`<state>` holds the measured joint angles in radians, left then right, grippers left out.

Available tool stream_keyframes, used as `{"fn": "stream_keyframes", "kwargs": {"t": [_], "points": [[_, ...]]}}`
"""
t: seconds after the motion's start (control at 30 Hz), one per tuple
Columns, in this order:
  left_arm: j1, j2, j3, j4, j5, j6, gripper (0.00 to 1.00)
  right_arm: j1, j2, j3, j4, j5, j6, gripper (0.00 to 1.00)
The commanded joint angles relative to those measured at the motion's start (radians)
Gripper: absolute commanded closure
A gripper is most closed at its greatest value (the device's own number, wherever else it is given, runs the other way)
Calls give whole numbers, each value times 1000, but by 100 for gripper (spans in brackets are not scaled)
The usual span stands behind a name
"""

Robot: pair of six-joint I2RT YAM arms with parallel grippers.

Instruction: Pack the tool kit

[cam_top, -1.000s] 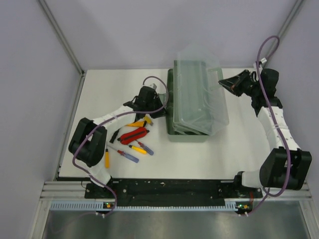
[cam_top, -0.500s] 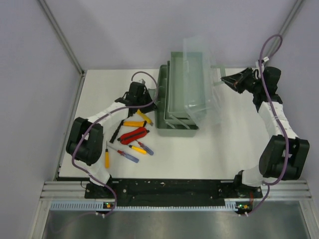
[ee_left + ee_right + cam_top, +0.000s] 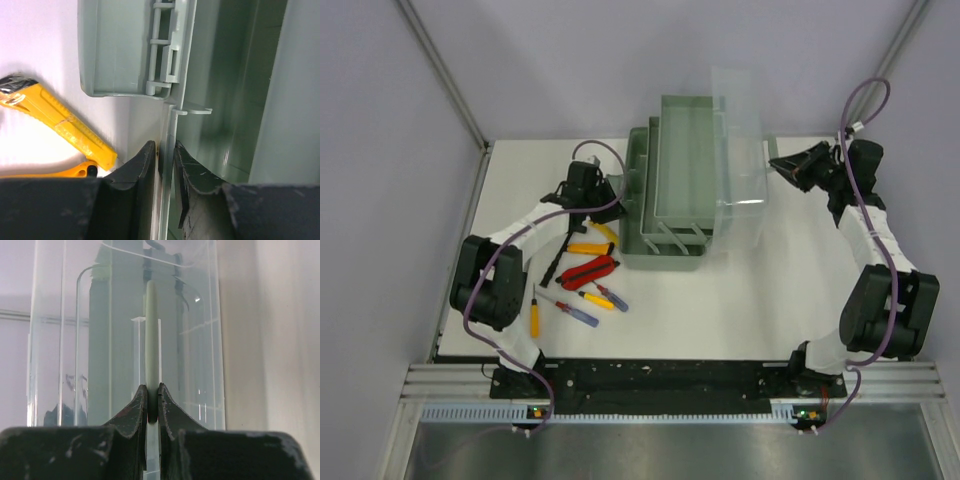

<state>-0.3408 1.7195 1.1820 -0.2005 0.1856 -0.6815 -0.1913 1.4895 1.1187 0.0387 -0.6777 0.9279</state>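
Toolbox (image 3: pixel 660 258) sits mid-table toward the back, with its trays fanned out to the left and the clear lid (image 3: pixel 740 175) swung up on the right. Right gripper (image 3: pixel 153 390) is clamped tight on the lid's thin handle (image 3: pixel 152 325). Left gripper (image 3: pixel 162 150) has its fingers a sliver apart, straddling the box's left wall. Honestly can't tell if it's actually pinching. A yellow knife (image 3: pixel 65 127) lies just beside it.

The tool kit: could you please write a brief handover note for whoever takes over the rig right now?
Left pincer: astride the left edge of the toolbox; grip unclear.
Right pincer: shut on the lid handle, lid raised.
Toolbox open, trays fanned out. Pliers, knives and screwdrivers lie on the table left of it.
Done: box opened. Left: load the tools, close lid.
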Motion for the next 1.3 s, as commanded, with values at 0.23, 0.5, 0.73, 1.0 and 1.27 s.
{"fn": "stream_keyframes", "kwargs": {"t": [0.23, 0.5, 0.73, 1.0, 1.27], "points": [[28, 5, 10, -37, -17, 7, 64, -25, -28, -83, -5, 95, -113, 96], [28, 22, 15, -34, 5, 13, 67, -26, -25, -109, -16, 90, -142, 64], [28, 34, 27, -40, 17, 19, 67, -63, -51, -177, -16, 92, -153, 41], [28, 54, 36, -39, 37, 20, 70, -131, -86, -296, 84, 40, -158, 43], [26, 124, 64, -25, 115, 2, 70, -129, 1, -323, 107, 33, -159, 45]]}}
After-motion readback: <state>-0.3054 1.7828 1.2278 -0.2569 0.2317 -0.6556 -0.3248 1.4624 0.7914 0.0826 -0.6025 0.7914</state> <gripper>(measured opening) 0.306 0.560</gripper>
